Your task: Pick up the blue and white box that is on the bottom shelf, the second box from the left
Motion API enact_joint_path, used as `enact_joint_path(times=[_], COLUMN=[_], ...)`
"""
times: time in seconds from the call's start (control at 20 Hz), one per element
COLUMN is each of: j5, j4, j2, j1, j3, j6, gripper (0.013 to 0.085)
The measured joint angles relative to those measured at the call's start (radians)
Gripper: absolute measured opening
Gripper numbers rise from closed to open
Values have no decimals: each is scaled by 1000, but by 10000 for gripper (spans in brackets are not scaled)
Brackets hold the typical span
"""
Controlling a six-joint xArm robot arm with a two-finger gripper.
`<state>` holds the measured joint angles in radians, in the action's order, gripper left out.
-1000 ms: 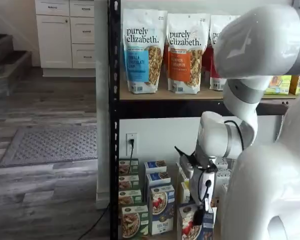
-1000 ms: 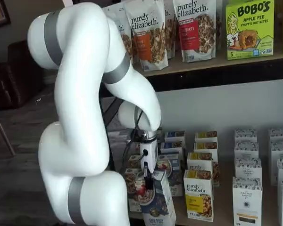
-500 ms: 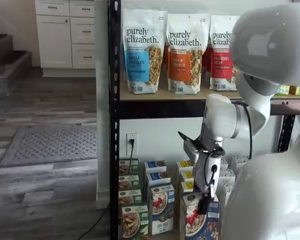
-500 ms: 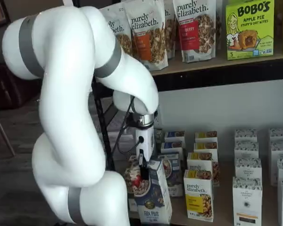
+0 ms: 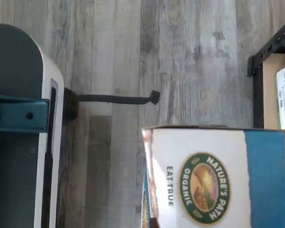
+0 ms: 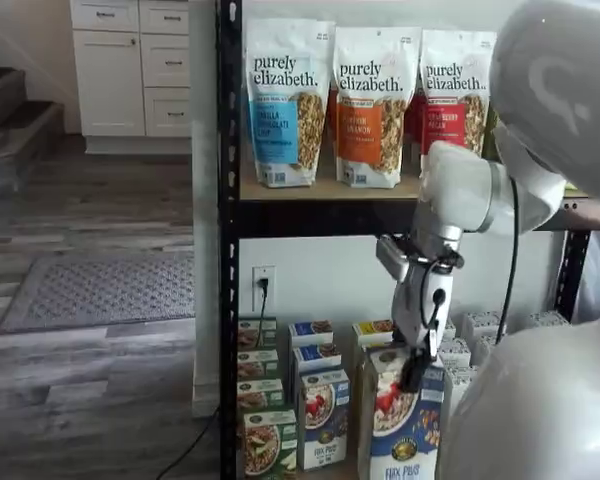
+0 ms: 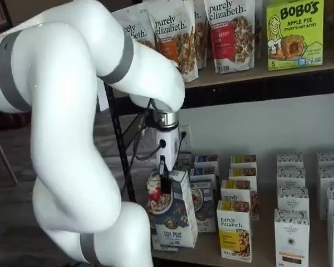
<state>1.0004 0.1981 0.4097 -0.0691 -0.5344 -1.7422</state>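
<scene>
Rising steadily over the last second, the gripper [image 7: 165,183] now carries the blue and white box [image 7: 171,214] higher and farther out from the rack than in the earlier frames, where the box sat lower beside the other stock. Its black fingers are clenched on the top edge of the box, and the box hangs directly beneath the jaws in both shelf views, tilted slightly, with its bowl-of-flakes face and "FLAX PLUS" lettering turned outward. In a shelf view the same box [image 6: 404,420] hangs clear in front of the bottom shelf [image 6: 280,400], with the rows of green-and-white and blue cereal boxes behind and to one side of the jaws. The wrist view shows the box's white and blue panel [image 5: 213,175] with a Nature's Path Organic seal, close under the camera, and grey plank floor [image 5: 118,52] beyond it.

Judging by this, the pick is essentially made and the lift-out is under way. The next move calls for a steady retreat away from the shelf, keeping the grip firm so the tall box does not swing or slip.
</scene>
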Motion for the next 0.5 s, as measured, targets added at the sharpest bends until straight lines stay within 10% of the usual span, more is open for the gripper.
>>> enact_joint_path(times=[0.5], j5=[108], j4=[5], j2=[51], j1=[-15], j3=[-68], j6=[3], gripper=[450])
